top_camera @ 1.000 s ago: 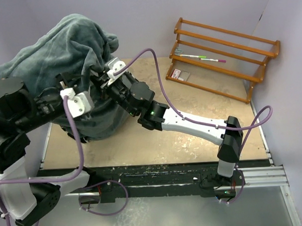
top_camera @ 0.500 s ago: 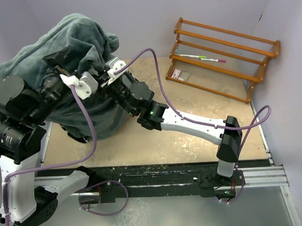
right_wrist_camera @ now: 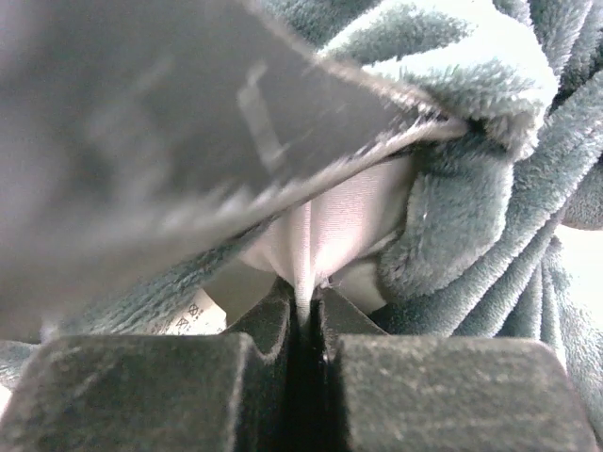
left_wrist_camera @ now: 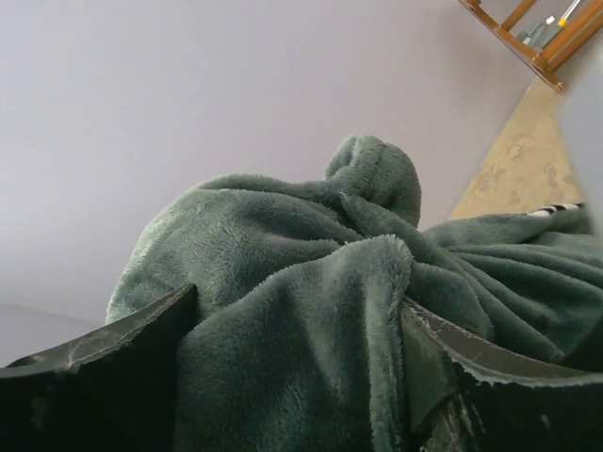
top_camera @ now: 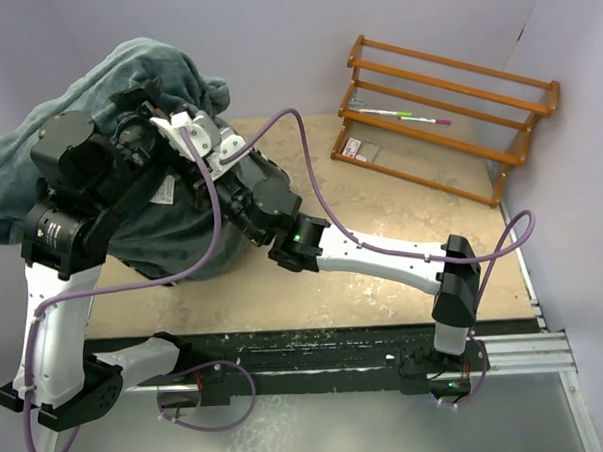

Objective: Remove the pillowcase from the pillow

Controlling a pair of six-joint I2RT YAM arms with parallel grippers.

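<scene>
- Right gripper (right_wrist_camera: 303,315): jaws closed tight on a thin pinch of white pillow (right_wrist_camera: 330,226) cloth, low centre of the right wrist view. The plush grey pillowcase (right_wrist_camera: 490,188) is bunched all round it, with the edge of its opening curled back at upper right.
- Left gripper (left_wrist_camera: 292,386): fingers stand wide, with a thick fold of pillowcase packed between them and touching both. This is not yet a grip on the cover.
- Top view: the pillowcase is a big grey heap at upper left of frame, rising high around the left wrist, lower edge on the table (top_camera: 382,242). The pillow is almost wholly hidden inside.
- Sliver of zebra stripe at the right edge of the left wrist view.
- Handling: the cover looks soft, limp and light, and its pile should grip well but drag on the stuffing. The pillow looks squashy with a smoother shell, so a thin pinch may slip.
- Hold: take the cover at the opening rim in a thick bunch, and the pillow by a corner or a deeper fold.
- Wooden rack (top_camera: 447,110) at upper right, well apart.
</scene>
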